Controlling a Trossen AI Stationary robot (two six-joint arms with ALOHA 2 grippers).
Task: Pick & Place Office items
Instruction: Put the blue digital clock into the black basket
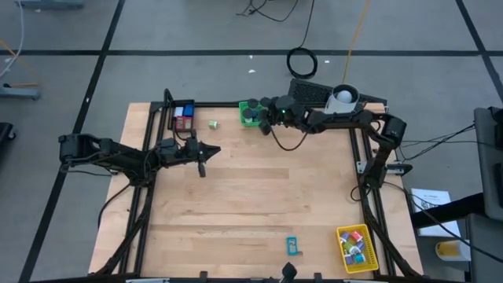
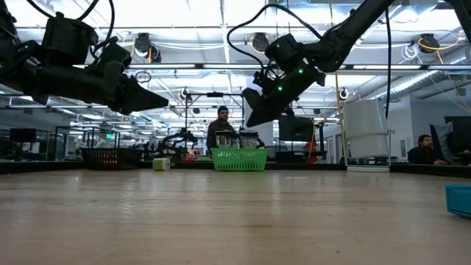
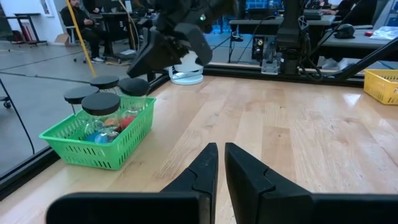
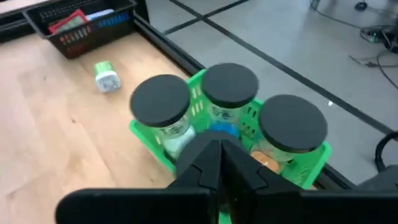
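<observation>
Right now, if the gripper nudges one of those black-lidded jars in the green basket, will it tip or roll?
Probably neither. The jars stand upright, packed four together inside the green basket, whose walls likely brace them. Lifted out, one may roll if laid down, being round. The right gripper hovers just above them.

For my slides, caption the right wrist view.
Right gripper, shut, hovers over a green basket holding four black-lidded jars.

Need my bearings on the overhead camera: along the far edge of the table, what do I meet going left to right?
Black mesh bin holding red and blue items → small pale green object on the wood → green plastic basket of black-lidded jars → right gripper → big white cylinder.
</observation>
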